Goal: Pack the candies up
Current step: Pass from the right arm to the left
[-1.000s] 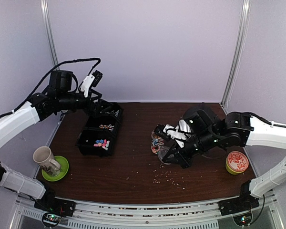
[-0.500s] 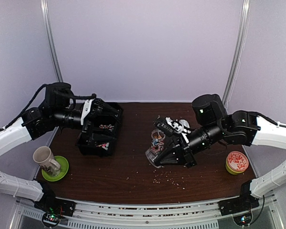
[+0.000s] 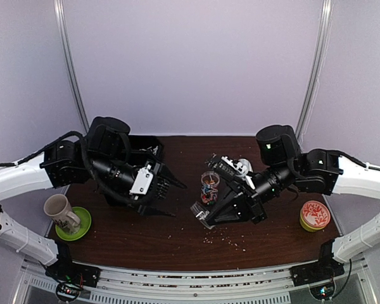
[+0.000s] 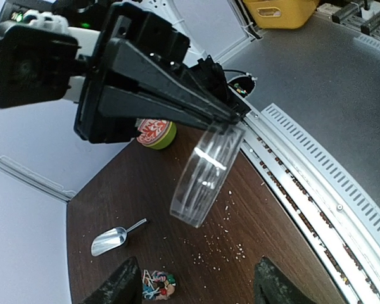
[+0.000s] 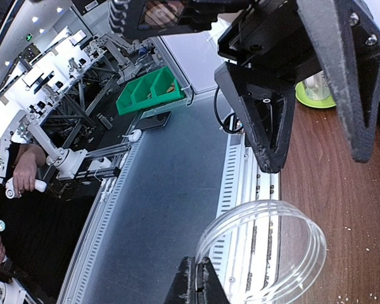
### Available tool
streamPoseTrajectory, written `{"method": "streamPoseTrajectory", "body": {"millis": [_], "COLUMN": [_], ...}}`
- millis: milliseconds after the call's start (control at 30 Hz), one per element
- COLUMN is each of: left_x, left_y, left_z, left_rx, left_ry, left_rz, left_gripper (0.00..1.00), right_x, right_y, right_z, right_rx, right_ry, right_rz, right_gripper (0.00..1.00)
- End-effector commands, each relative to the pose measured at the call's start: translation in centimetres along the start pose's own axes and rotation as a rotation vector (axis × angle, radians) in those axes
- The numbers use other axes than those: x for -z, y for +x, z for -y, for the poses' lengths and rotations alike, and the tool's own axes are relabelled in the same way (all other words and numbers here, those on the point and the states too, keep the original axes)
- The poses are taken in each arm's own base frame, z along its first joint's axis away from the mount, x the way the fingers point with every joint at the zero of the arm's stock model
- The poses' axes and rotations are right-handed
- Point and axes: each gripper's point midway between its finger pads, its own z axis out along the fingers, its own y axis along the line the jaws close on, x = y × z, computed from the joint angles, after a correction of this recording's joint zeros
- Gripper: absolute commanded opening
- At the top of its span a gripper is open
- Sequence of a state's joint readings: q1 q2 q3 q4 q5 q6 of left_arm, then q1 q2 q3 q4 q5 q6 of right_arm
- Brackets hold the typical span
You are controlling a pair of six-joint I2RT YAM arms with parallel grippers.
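Robotics lab, white-walled test booth (image 3: 196, 63), aluminium rail (image 3: 196, 286), further rigs (image 5: 82, 95) beyond (green bin (image 5: 149, 90) among them)

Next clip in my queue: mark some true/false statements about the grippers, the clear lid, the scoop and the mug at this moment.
1. The right gripper pinches the clear lid by its rim. True.
2. The left gripper is shut on the scoop. False: its jaws are open and empty, and the scoop lies on the table.
3. The mug stands on a green saucer. True.
4. The lid rests flat on the table. False: it is held tilted in the air above it.
5. The mug lies tipped over beside the scoop. False: it is upright at the far left, away from the scoop.
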State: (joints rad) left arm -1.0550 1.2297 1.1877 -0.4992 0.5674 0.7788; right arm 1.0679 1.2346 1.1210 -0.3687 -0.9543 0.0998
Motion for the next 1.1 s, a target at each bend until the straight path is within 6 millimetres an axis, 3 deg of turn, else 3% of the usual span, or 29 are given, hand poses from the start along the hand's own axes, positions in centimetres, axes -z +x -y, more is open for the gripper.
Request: {"method": "streamPoseTrajectory", "body": {"millis": [0,400,1067], "left_x": [-0.2,-2.1,-3.9], "left_y": [-1.2,-1.6,-1.6], "left_z": [-0.1,1.3,2.7], "left_rx": [-0.083,-0.136,-0.141], "left_ry": [0.0,0.048,0.121], "left_rz": [-0.004,-0.018,-0.025], "left_gripper": [0.6,0.59,0.36], "right_x": [-0.1,-1.1,-1.9], "right_y": [0.2,1.2,2.1], "right_z": [-0.5,-0.6,0.3], "right_rx": [0.007,-0.021,-0.044], "right_ry": [-0.056,-0.147,-0.158], "right_rz": [0.002,-0.052,-0.09], "right_gripper": [0.0,0.0,0.0]}}
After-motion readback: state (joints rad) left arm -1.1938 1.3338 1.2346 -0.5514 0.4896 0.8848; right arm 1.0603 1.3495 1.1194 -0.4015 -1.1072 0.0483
